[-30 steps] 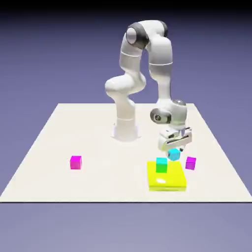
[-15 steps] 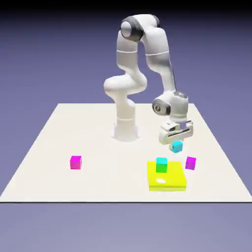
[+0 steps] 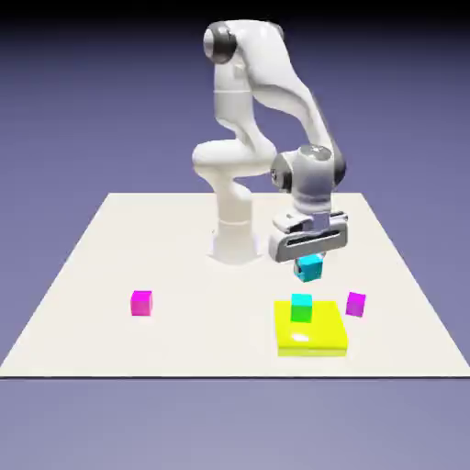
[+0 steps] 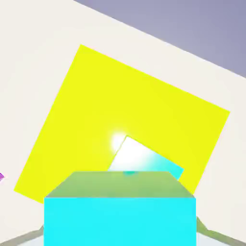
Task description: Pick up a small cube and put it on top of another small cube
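Blue-violet backdrop surrounds a pale counter [image 3: 138,248]. Near its front edge lies a flat yellow block [image 3: 312,337] carrying a green-sided cube with teal top [image 3: 302,307]. A purple cube [image 3: 355,304] sits just beside the block; a magenta cube [image 3: 140,302] lies well apart toward the exterior view's left. The gripper [image 3: 310,260] holds the small cyan cube [image 3: 310,267] aloft above them. The hand view shows it over the yellow block, with the cyan cube [image 4: 120,211] filling the bottom.
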Robot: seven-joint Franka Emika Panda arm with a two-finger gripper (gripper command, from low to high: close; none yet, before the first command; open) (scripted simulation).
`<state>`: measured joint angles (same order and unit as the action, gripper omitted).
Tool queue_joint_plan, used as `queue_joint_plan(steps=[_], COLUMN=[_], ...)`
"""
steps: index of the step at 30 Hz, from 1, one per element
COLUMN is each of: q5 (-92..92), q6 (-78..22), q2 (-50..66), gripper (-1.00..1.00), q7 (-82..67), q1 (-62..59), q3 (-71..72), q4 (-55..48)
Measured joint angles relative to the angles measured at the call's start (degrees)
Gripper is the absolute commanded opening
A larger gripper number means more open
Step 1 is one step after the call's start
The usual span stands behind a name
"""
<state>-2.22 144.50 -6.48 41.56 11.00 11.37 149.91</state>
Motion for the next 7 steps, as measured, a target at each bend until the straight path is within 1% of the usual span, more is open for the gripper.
queue_joint_plan(steps=[4,5,7], q5=[2.93,3.08,3.10], q6=[9.26,9.73,9.73], q2=[8.30,8.72,8.72], gripper=[-1.00,1.00,1.00], q7=[2.13,2.24,2.25], q1=[0.26,0.37,0.40], q3=[-0.66,-0.71,-0.77], q4=[1.10,1.15,1.15])
